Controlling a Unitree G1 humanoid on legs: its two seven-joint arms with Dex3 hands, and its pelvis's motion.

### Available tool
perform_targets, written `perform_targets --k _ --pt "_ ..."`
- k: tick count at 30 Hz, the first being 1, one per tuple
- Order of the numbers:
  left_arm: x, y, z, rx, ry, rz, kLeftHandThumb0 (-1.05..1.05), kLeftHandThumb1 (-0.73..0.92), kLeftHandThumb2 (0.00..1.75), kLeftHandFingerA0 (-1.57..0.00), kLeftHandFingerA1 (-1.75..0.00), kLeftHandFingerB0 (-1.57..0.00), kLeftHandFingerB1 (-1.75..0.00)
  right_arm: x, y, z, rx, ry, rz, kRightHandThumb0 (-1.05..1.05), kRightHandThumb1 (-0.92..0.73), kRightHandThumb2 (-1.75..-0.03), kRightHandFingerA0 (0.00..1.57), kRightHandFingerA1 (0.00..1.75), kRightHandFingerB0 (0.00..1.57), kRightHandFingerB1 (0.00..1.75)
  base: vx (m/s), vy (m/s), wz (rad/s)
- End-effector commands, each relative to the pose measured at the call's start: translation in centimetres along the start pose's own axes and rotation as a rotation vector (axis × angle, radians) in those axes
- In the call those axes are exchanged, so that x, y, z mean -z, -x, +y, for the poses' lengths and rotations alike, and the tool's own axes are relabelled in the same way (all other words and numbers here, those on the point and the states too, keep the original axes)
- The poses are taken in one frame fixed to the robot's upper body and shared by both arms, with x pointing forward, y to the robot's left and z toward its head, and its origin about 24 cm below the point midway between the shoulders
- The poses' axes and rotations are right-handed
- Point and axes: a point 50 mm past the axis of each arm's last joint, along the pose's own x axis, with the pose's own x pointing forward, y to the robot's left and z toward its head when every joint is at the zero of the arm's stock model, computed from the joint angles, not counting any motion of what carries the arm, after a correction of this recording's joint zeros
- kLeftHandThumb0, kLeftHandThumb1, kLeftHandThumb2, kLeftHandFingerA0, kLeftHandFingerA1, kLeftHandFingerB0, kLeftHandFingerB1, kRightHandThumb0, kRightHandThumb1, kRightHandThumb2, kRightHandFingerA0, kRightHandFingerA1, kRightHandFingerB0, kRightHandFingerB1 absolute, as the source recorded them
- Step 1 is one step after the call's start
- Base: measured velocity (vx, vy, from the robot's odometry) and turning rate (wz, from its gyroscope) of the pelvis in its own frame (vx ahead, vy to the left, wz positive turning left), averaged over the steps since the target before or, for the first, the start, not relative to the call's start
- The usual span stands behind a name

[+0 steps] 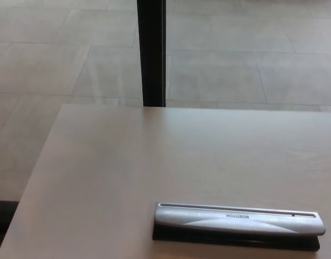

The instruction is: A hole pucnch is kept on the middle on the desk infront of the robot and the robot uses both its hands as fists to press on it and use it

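A long silver hole punch [238,221] on a black base lies flat at the lower right of the frame, lengthwise across the pale tabletop [128,162], near its front edge. Neither robot hand shows in the picture, left or right, so nothing can be said of their fingers. Beyond the tabletop, a dark post [151,51] rises at upper centre over the tiled floor [252,54].

The silver hole punch [238,221] bears the word "BOSTITCH", printed upside down on its lever.
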Motion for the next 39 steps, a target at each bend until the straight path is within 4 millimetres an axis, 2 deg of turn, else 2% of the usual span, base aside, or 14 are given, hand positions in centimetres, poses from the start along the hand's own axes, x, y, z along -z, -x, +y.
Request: perform_targets --k 1,3,4,5,6,7,13,17,18,21,26,30,31,39 --pt "-14.3 3.5 -9.9 0.207 0.412 -0.315 -0.14 0.89 0.66 -0.74 -1.67 -0.62 -1.02 -12.2 3.1 9.5 -0.424 -0.359 -0.34 -0.49 -0.35 -0.93 1.23 1.6 1.11 0.88 0.0 0.0 0.0" --pt "-15.0 4.9 -11.1 0.318 0.448 -0.335 -0.17 0.91 0.68 -0.67 -1.75 -0.54 -1.04 -12.4 4.5 10.9 -0.498 -0.356 -0.354 -0.52 -0.38 -0.94 1.24 1.57 1.08 0.89 0.0 0.0 0.0" --pt "-15.3 5.9 -12.0 0.395 0.46 -0.338 -0.16 0.84 0.8 -1.0 -1.71 -0.61 -1.11 -12.1 5.7 12.1 -0.571 -0.377 -0.35 -0.41 -0.39 -1.06 1.37 1.37 1.02 0.99 0.0 0.0 0.0" --pt "-15.4 6.7 -12.6 0.435 0.49 -0.324 -0.11 0.83 0.8 -1.03 -1.7 -0.62 -1.08 -11.7 6.6 12.9 -0.615 -0.378 -0.353 -0.35 -0.43 -1.01 1.16 1.63 1.01 1.04 0.0 0.0 0.0" --pt "-14.9 7.9 -14.2 0.501 0.494 -0.31 -0.11 0.87 0.79 -0.79 -1.75 -0.61 -1.2 -10.9 8.2 14.5 -0.712 -0.354 -0.337 -0.26 -0.51 -1.08 1.08 1.73 0.91 1.17 0.0 0.0 0.0" --pt "-14.5 8.6 -15.0 0.536 0.488 -0.309 -0.11 0.86 0.8 -0.78 -1.75 -0.62 -1.24 -10.5 9.0 15.2 -0.752 -0.333 -0.327 -0.29 -0.55 -1.15 1.31 1.41 0.91 1.08 0.0 0.0 0.0" --pt "-11.7 12.9 -19.2 0.833 0.403 -0.238 -0.27 0.71 0.9 -0.84 -1.75 -0.71 -1.3 -6.9 12.8 17.7 -0.835 -0.278 -0.161 -0.15 -0.66 -1.16 1.05 1.75 0.63 1.46 0.0 0.0 0.0" --pt "-9.9 14.8 -20.7 0.932 0.355 -0.16 -0.27 0.74 0.9 -0.86 -1.75 -0.68 -1.34 -5.1 13.8 17.9 -0.831 -0.26 -0.102 -0.15 -0.7 -1.06 0.98 1.75 0.65 1.32 0.0 0.0 0.0" --pt "-8.5 16.2 -21.6 0.979 0.319 -0.115 -0.27 0.73 0.93 -0.88 -1.75 -0.7 -1.26 -3.8 14.4 18.0 -0.842 -0.257 -0.061 -0.22 -0.69 -1.13 1.23 1.51 0.71 1.04 0.0 0.0 0.0" --pt "-7.5 17.5 -22.4 1.002 0.281 -0.068 -0.26 0.74 0.91 -0.87 -1.75 -0.73 -1.21 -2.4 14.9 18.1 -0.848 -0.215 -0.001 -0.12 -0.8 -0.93 0.97 1.75 0.67 1.1 0.0 0.0 0.0" --pt "-5.8 19.6 -23.6 1.052 0.267 0.052 -0.29 0.75 0.89 -0.85 -1.75 -0.65 -1.43 -0.2 16.7 18.5 -0.947 -0.157 0.102 -0.07 -0.74 -1.14 0.97 1.75 0.6 1.55 0.0 0.0 0.0" --pt "-4.1 20.7 -24.5 1.049 0.242 0.131 -0.3 0.79 0.88 -0.82 -1.75 -0.61 -1.53 1.5 18.1 19.0 -1.009 -0.094 0.167 -0.09 -0.68 -1.27 1.15 1.75 0.72 1.42 0.0 0.0 0.0" --pt "-3.7 20.9 -24.7 1.041 0.243 0.164 -0.3 0.81 0.86 -0.84 -1.75 -0.54 -1.61 1.8 18.4 19.1 -1.01 -0.085 0.18 -0.11 -0.67 -1.25 0.99 1.75 0.57 1.74 0.0 0.0 0.0" --pt "-2.0 22.2 -25.4 1.027 0.228 0.255 -0.3 0.82 0.89 -0.88 -1.75 -0.51 -1.62 4.0 19.5 19.2 -1.018 -0.037 0.22 -0.11 -0.68 -1.26 1.15 1.75 0.79 1.47 0.0 0.0 0.0"
